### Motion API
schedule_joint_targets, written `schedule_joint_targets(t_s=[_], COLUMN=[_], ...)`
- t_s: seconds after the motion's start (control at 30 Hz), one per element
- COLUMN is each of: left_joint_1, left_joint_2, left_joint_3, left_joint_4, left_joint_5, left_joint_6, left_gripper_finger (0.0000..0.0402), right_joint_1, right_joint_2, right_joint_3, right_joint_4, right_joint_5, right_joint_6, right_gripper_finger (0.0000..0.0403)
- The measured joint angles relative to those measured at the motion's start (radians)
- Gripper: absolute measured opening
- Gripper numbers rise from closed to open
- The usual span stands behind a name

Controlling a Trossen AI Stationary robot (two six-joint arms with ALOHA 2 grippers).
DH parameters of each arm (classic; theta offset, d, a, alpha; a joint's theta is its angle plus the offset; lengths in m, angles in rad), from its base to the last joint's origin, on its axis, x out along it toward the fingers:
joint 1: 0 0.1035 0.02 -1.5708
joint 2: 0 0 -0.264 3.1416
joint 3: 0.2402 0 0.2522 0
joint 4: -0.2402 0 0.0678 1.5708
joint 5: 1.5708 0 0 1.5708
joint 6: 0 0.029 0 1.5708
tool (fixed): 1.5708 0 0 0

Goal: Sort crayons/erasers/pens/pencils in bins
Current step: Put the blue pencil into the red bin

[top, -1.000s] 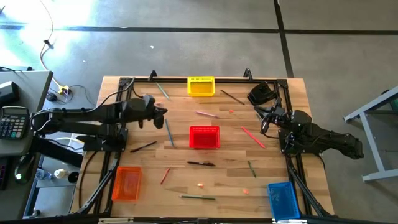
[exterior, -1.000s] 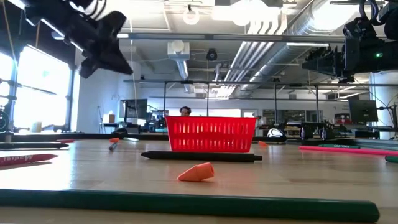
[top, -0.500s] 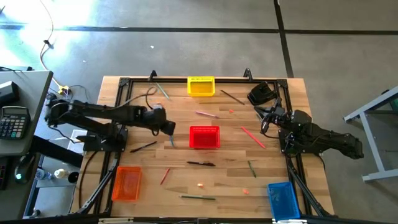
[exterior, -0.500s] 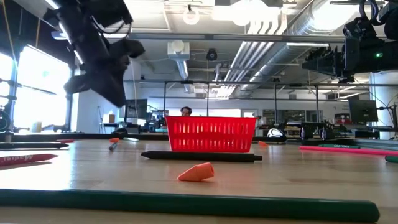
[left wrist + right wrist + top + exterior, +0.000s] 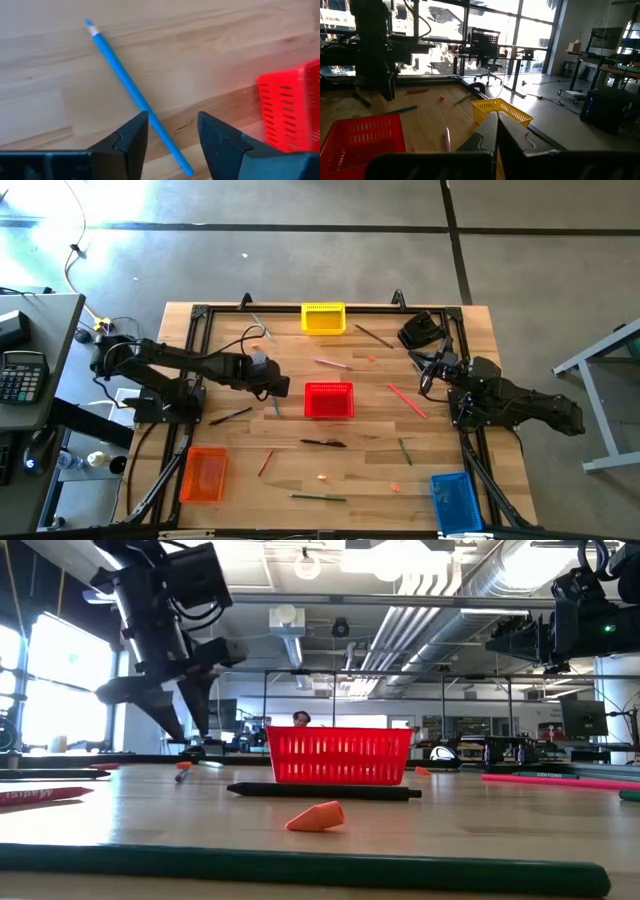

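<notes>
Left gripper [image 5: 170,132] hangs jaws apart over the blue pencil [image 5: 135,92], which lies flat mid-surface just beside the red bin [image 5: 329,400]. Close off-centre and that thin stick rolls or skids away. Right gripper [image 5: 496,131] waits pinched at the right edge.

Wooden table [image 5: 230,450] carries four bins [image 5: 329,400], scattered pencils [image 5: 271,392], pens [image 5: 322,443].
</notes>
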Motion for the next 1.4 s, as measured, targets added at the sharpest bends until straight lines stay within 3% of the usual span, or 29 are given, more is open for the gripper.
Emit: schedule_joint_targets(t_s=[0.27, 0.47, 0.57, 0.9, 1.4], left_joint_1=[0.001, 0.031, 0.058, 0.062, 0.059], left_joint_2=[0.006, 0.004, 0.004, 0.045, 0.238], left_joint_3=[0.11, 0.124, 0.124, 0.12, 0.112], left_joint_4=[-0.239, -0.104, -0.113, -0.208, -0.119], left_joint_5=[0.007, 0.063, 0.1, 0.047, 0.039], left_joint_6=[0.012, 0.096, -0.01, -0.126, -0.08], left_gripper_finger=[0.0161, 0.0161, 0.0161, 0.0175, 0.017], right_joint_1=[0.0, 0.0, 0.0, 0.0, 0.0], right_joint_2=[0.0, 0.0, 0.0, 0.0, 0.0], right_joint_3=[0.0, 0.0, 0.0, 0.0, 0.0], right_joint_4=[0.0, 0.0, 0.0, 0.0, 0.0], right_joint_5=[0.0, 0.0, 0.0, 0.0, 0.0], right_joint_6=[0.0, 0.0, 0.0, 0.0, 0.0], right_gripper_finger=[0.0, 0.0, 0.0, 0.0, 0.0])
